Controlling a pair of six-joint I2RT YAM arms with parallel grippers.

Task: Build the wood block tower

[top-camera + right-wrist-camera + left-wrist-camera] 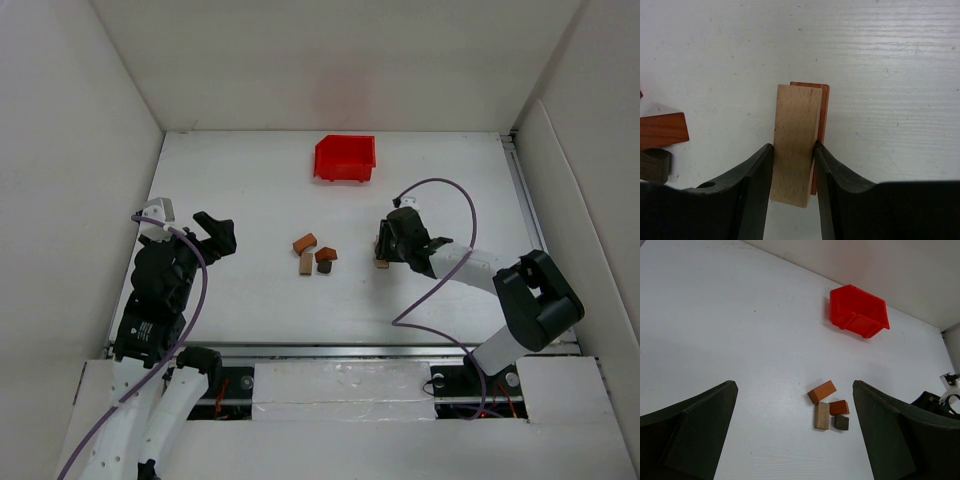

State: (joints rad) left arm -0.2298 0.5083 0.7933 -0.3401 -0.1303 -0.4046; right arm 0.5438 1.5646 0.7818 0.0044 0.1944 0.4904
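Note:
My right gripper (385,250) (793,148) is shut on a light tan block (796,135), which lies over an orange-brown block (823,107) on the table; whether they touch I cannot tell. A group of loose blocks lies mid-table: an orange one (305,242) (821,391), a tan one (306,264) (821,415), a reddish-brown one (326,254) (839,407) and a small dark one (324,267) (842,422). My left gripper (215,236) (794,385) is open and empty, well left of that group.
A red plastic bin (345,158) (858,311) stands at the back of the white table (250,200). White walls enclose the table on three sides. The right arm's purple cable (440,185) loops above the table.

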